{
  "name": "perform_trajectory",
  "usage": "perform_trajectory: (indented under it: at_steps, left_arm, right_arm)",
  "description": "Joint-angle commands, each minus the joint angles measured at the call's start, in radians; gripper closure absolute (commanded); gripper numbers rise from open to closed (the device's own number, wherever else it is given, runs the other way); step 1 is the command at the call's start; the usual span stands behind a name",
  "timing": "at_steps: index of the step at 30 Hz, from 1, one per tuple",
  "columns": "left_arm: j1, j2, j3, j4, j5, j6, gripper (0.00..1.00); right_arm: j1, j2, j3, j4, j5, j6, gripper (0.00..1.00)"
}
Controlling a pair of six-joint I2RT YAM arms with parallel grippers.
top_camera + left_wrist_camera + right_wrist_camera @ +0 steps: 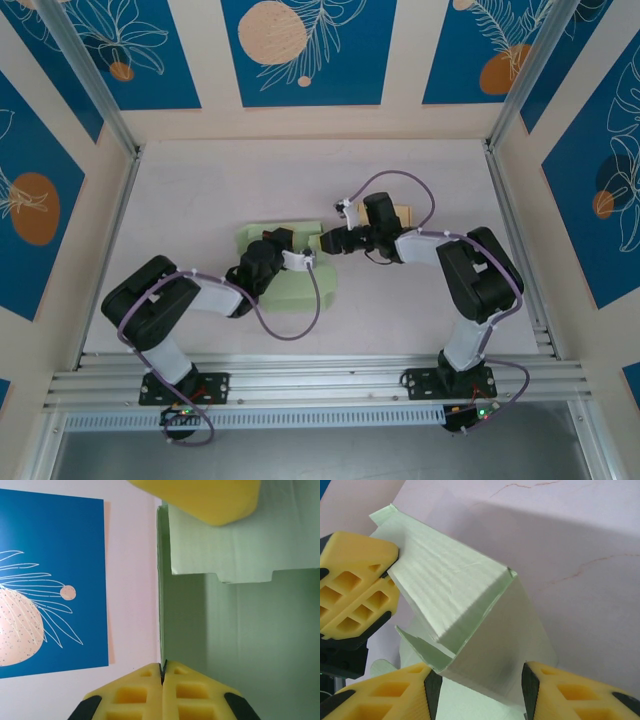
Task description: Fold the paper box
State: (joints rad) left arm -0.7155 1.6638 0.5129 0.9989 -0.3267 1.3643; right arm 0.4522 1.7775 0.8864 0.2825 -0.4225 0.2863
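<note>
We see the pale table (200, 190) spread between the patterned walls, and on it, near the middle, the light green paper box (295, 290) lies partly folded, its flat panels toward the near side and one wall raised. The left arm (160, 300) reaches in from the near left and the right arm (480, 270) bends in from the right, so both meet over the box. The left jaws are fully closed, pinching a thin upright edge of the box (250, 630) between their yellow pads (135, 695). The right jaws stand partly apart, astride a folded-over wall of the box (450, 595); we cannot tell whether their pads (385, 695) press on it
</note>
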Motion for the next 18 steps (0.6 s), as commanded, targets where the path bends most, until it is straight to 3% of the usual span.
perform_trajectory:
  at_steps: [1,8,18]
  left_arm:
    - [-0.014,-0.020,-0.020,0.017,-0.009,0.014,1.00]
    - [-0.015,-0.021,-0.019,0.002,-0.007,0.001,1.00]
    - [-0.014,-0.023,-0.015,-0.009,0.019,-0.024,1.00]
  right_arm:
    - [0.027,0.010,-0.025,0.043,0.068,-0.051,0.48]
    - [0.077,0.029,-0.023,0.069,0.264,-0.046,0.45]
    - [0.088,0.099,0.023,0.104,0.393,-0.012,0.50]
